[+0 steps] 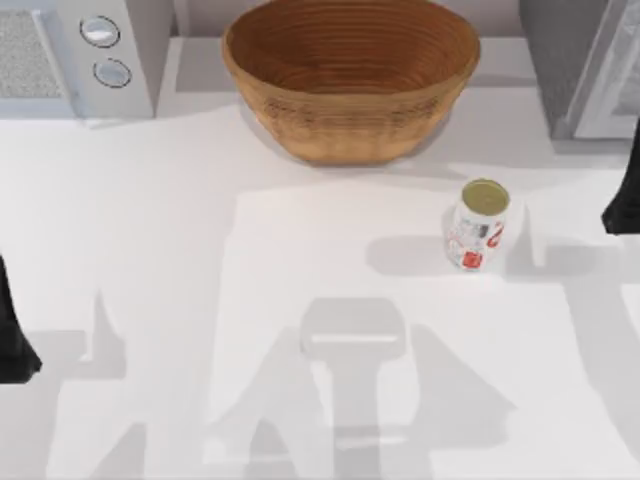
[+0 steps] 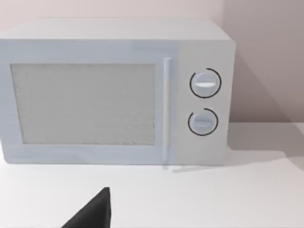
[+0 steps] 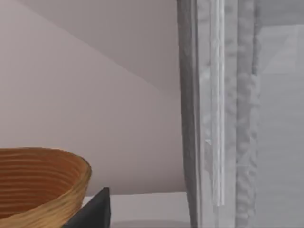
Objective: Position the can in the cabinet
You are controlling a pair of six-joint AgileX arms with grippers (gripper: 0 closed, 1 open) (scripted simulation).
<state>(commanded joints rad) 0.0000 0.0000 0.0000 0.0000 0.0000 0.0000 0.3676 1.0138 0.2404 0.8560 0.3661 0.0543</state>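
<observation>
The can (image 1: 479, 224) stands upright on the white table (image 1: 200, 250), gold top up, red marks on its side. It is free; nothing grips it. It is left of our right gripper (image 1: 622, 205) and a bit nearer to the table front, w/ bare table between them, not touching. The right gripper is at the right edge of the top view, just in front of the cabinet (image 1: 575, 65); if its fingers are spread or closed we cannot tell. In the right wrist view one dark fingertip (image 3: 92, 211) shows low, w/ the cabinet's grey framed door (image 3: 223, 109) close ahead and the basket (image 3: 40, 185) beside.

The basket (image 1: 348, 75), woven and brown, is behind the can at the table back, approx. in the middle; as far as we can see inside it, it holds nothing. The cabinet interior is not visible.

Our left gripper (image 1: 12, 340) is parked at the left edge, well apart from the can; finger state also cannot be told. The left wrist view faces the pale microwave (image 2: 114, 90) w/ two round knobs (image 2: 205, 83), door closed.
</observation>
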